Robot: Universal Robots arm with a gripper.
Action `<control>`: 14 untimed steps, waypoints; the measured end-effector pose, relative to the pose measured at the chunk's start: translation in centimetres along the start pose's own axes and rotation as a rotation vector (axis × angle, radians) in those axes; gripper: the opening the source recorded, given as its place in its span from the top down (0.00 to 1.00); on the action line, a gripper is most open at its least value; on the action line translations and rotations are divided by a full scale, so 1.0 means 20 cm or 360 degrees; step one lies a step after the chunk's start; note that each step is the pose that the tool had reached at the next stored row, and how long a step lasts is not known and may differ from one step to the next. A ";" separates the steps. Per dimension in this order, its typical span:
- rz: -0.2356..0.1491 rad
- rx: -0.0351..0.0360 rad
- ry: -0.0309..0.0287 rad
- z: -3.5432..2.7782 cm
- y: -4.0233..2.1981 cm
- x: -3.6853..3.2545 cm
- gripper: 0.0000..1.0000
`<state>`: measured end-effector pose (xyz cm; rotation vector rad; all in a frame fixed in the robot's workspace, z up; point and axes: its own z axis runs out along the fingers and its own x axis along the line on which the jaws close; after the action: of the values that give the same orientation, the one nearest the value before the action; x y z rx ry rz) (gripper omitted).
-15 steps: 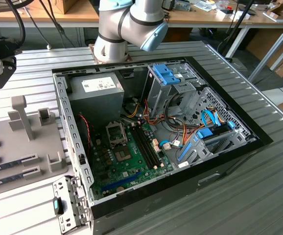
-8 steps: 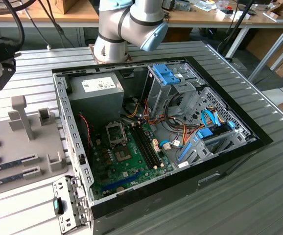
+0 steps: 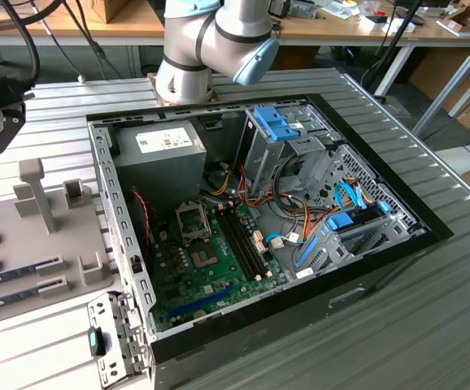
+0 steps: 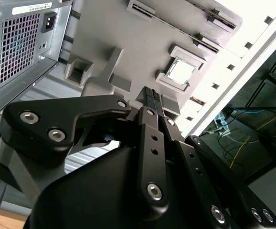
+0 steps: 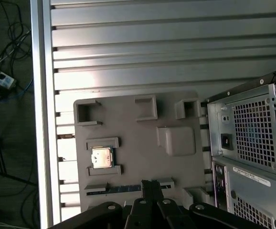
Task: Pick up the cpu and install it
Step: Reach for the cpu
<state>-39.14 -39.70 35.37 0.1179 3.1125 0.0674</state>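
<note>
Where the grey parts tray [image 3: 64,236] lies at the exterior view's left of the bench [image 3: 398,341], the cpu [image 5: 101,157] sits flat in its square nest, silver top up. The end effector [image 5: 151,183] hangs above the tray, near the cpu but apart from it, its fingers pressed together on nothing. To the right of the tray lies the open computer case [image 3: 324,292], motherboard [image 3: 188,280] bared.

Slatted table [image 3: 430,325] bearing case [image 3: 243,325], tray [image 5: 133,152]
</note>
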 end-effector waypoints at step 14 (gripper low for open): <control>0.0000 0.0000 -0.00003 0.048 -0.004 0.031 0.89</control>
<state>-39.74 -39.70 34.38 0.1180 3.1123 0.0675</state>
